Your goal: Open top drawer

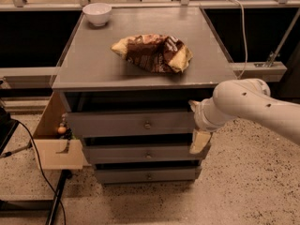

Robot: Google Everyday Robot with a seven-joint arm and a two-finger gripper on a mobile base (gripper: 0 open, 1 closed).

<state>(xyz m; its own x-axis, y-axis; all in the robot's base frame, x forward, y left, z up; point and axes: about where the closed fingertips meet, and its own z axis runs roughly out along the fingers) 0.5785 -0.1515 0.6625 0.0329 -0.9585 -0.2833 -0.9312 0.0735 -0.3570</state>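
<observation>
The top drawer (pixel 117 124) is the widest grey front under the cabinet top, with a small round metal knob (pixel 147 124) at its centre. Its front looks pushed in. My gripper (pixel 196 124) is at the drawer's right end, in front of the panel and well right of the knob. It is open, with one fingertip (pixel 192 105) up by the drawer's top edge and the other (pixel 200 142) down by the middle drawer. It holds nothing.
Two narrower drawers (pixel 147 154) sit below. On the cabinet top (pixel 93 64) lie a crumpled chip bag (pixel 152 53) and a white bowl (pixel 97 13). A wooden box (pixel 56 151) and a black cable (pixel 33 149) are at the left. The floor is speckled.
</observation>
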